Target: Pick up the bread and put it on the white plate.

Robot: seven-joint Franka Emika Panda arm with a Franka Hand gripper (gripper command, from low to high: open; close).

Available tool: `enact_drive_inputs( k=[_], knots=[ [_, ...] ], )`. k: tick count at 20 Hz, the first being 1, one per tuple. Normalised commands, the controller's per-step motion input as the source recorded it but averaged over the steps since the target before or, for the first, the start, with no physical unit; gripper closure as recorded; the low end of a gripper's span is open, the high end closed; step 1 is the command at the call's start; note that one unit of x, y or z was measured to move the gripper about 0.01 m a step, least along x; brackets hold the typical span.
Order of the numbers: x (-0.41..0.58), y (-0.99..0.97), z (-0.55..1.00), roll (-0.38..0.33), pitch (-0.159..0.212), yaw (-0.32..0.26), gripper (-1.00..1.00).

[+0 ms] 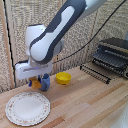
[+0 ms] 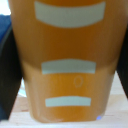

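Note:
The orange-brown bread roll point(image 1: 35, 83) sits between the blue-tipped fingers of my gripper point(image 1: 40, 84), which is shut on it. In the wrist view the bread point(image 2: 70, 65) fills almost the whole picture, orange with pale slash marks, and a dark finger point(image 2: 8, 75) shows at each side. The gripper holds the bread well above the table, close to the far edge of the white dish point(image 1: 27, 108). The dish lies at the exterior view's lower left, flat, with a brownish floral rim and nothing on it.
A small yellow bowl point(image 1: 63, 77) stands on the wooden table point(image 1: 85, 105) just to the exterior view's right of the gripper. A toaster oven point(image 1: 112, 55) with a pulled-out wire rack point(image 1: 95, 72) stands at the back right. A woven screen runs behind.

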Motion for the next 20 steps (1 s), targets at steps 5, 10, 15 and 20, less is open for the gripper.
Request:
enact_drive_inputs(
  k=[5,10,15,20],
  knots=[
    [0.039,0.45,-0.58,-0.062,0.09,0.033,1.0],
    [0.02,0.28,-0.46,-0.071,0.061,0.046,1.0],
    [0.0,0.17,0.0,-0.021,-0.001,0.01,-1.0],
    [0.114,-0.05,0.62,0.007,0.0,0.023,-1.0]
  ],
)
